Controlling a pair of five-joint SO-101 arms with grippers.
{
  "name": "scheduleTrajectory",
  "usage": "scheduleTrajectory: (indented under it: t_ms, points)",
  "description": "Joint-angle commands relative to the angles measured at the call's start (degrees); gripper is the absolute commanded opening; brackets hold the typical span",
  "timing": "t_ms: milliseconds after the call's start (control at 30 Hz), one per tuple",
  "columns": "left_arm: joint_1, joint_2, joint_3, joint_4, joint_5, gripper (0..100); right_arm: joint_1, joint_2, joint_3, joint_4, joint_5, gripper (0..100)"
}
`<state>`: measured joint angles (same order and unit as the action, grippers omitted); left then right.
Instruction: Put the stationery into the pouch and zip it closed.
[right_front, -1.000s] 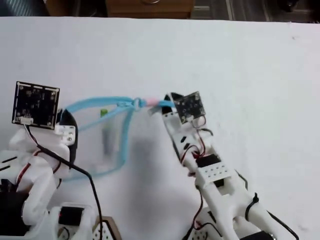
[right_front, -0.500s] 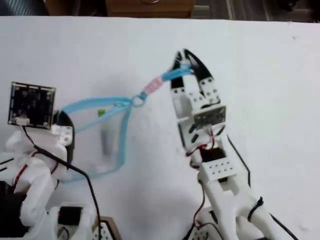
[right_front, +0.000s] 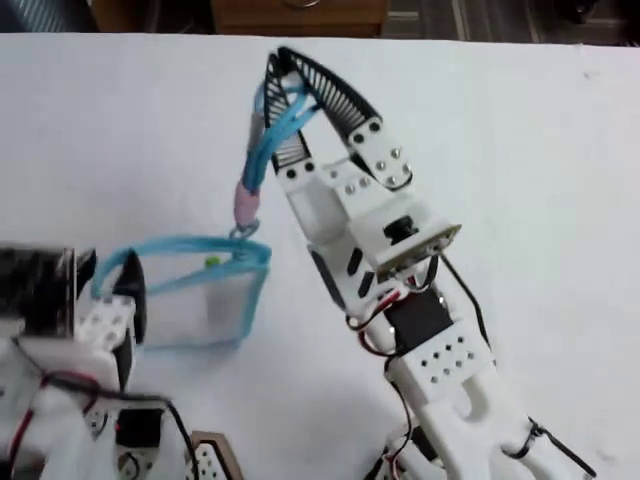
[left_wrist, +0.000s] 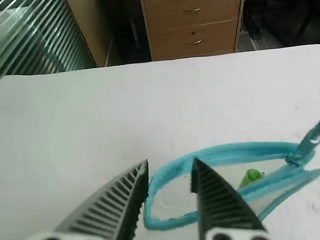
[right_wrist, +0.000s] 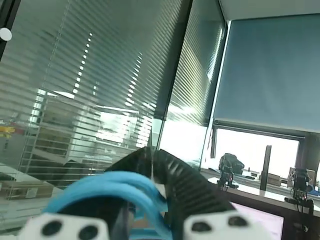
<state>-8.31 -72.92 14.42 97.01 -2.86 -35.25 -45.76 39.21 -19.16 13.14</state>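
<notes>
The right claw (right_front: 283, 68) is pinching the blue strap (right_front: 266, 142) of the pouch (right_front: 205, 305) above the table (right_front: 530, 150), while the left claw (left_wrist: 170, 164) is sitting spread around the pouch's other end.

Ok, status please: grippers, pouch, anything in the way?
Right gripper raised, shut on blue strap. Left gripper at pouch end. Pouch mouth looks open, green item inside. Nothing blocking.

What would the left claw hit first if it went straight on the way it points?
The pouch: its blue rim lies right between the left claw's open fingers, so it would probably press into that end almost at once. How high the claw sits above it is unclear.
</notes>
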Motion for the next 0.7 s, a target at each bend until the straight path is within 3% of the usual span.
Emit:
scheduleTrajectory:
  t_ms: [0, 233, 400, 667]
  points:
    - [-0.57, -0.66, -4.57, 1.41, 0.0, 24, -0.13, 2.95, -9.23, 0.75, 0.18, 1.6]
    - [-0.84, -0.57, -7.56, -0.62, 0.0, 25, -1.89, 9.1, -23.74, 9.71, 0.18, 1.6]
    - [-6.64, -0.57, -10.29, -3.16, -0.18, 25, -2.33, 11.3, -29.01, 14.37, 0.35, 1.6]
    - [-7.6, -0.92, -16.44, -0.88, -0.44, 25, -2.24, 18.77, -37.54, 21.32, 0.53, 1.6]
